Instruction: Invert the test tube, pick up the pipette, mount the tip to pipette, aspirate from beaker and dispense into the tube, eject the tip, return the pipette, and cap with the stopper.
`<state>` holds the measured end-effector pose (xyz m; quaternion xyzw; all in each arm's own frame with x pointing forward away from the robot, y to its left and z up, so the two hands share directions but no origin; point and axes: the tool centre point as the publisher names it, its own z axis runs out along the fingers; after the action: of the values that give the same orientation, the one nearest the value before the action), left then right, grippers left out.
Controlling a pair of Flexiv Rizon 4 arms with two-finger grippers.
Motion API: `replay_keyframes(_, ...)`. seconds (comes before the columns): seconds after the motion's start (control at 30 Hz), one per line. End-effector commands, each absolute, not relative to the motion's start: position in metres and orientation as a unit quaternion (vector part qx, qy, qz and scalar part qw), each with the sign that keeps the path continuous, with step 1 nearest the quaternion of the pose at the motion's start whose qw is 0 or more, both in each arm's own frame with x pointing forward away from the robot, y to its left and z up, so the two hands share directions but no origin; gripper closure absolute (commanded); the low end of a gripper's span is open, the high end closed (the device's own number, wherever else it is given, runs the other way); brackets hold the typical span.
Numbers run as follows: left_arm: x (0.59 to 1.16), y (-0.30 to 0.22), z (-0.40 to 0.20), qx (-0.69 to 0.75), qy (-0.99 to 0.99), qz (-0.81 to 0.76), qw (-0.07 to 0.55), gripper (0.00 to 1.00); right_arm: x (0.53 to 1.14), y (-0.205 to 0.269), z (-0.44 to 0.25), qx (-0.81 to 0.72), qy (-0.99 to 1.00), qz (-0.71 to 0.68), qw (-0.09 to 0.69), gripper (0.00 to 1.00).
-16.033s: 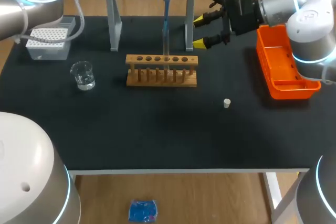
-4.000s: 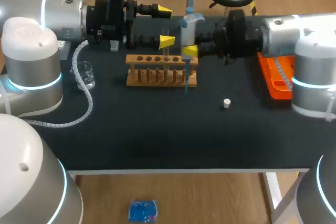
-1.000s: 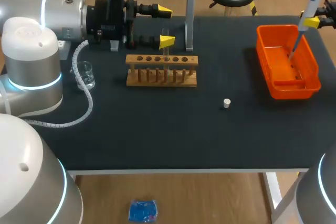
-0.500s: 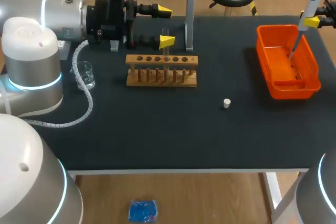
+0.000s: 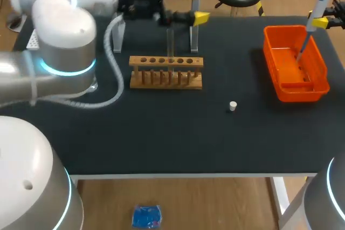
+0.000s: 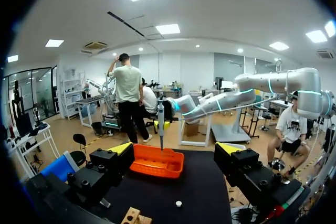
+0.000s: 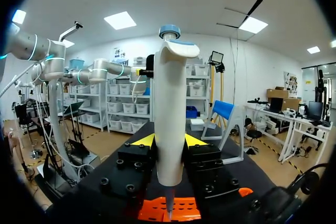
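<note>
**Left arm.** The left fingers [image 5: 200, 17] stood wide apart with nothing between them, raised over the far part of the bench [image 5: 161, 138]. The test tube [image 5: 170, 43] stood upright in the wooden rack [image 5: 166, 74], below those fingers and just to one side of them, untouched. In the left wrist view the orange tray [image 6: 156, 162] lay well ahead of the fingers. The white stopper [image 6: 179, 203] lay on the bench ahead of and beneath them, apart from both rack and tray.

**Right arm.** The right fingers [image 7: 195, 140] were closed on the pipette [image 7: 169, 103], one on each side of its body, and held it upright. Its button end rose above the fingers. Its slender lower end pointed down below them, over the inside of the orange tray. Whether that end touched the tray floor could not be determined.

**Other.** The stopper lay well apart from the right fingers.
</note>
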<state>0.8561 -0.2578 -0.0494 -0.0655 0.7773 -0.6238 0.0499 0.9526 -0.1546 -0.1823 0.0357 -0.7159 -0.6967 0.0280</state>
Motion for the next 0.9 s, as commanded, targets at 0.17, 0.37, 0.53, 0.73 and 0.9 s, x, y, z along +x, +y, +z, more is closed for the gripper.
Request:
replay_keyframes(0.17,0.902,-0.368,-0.038,-0.054,0.808,-0.586,0.036,0.00,0.955,-0.157,-0.183,0.039,-0.716,-0.697,0.031,1.00)
replay_keyframes(0.37,0.913,-0.408,-0.041,-0.062,0.805,-0.589,0.030,0.00,0.955,-0.157,-0.183,0.039,-0.716,-0.697,0.031,1.00)
replay_keyframes(0.53,0.920,-0.434,-0.045,-0.070,0.803,-0.590,0.041,0.00,0.955,-0.157,-0.183,0.039,-0.716,-0.697,0.031,1.00)
replay_keyframes(0.73,0.931,-0.463,-0.054,-0.054,0.802,-0.595,0.031,0.00,0.955,-0.157,-0.183,0.039,-0.716,-0.697,0.031,1.00)
replay_keyframes(0.9,0.939,-0.482,-0.058,-0.042,0.801,-0.597,0.021,0.00,0.955,-0.157,-0.183,0.039,-0.716,-0.697,0.031,1.00)
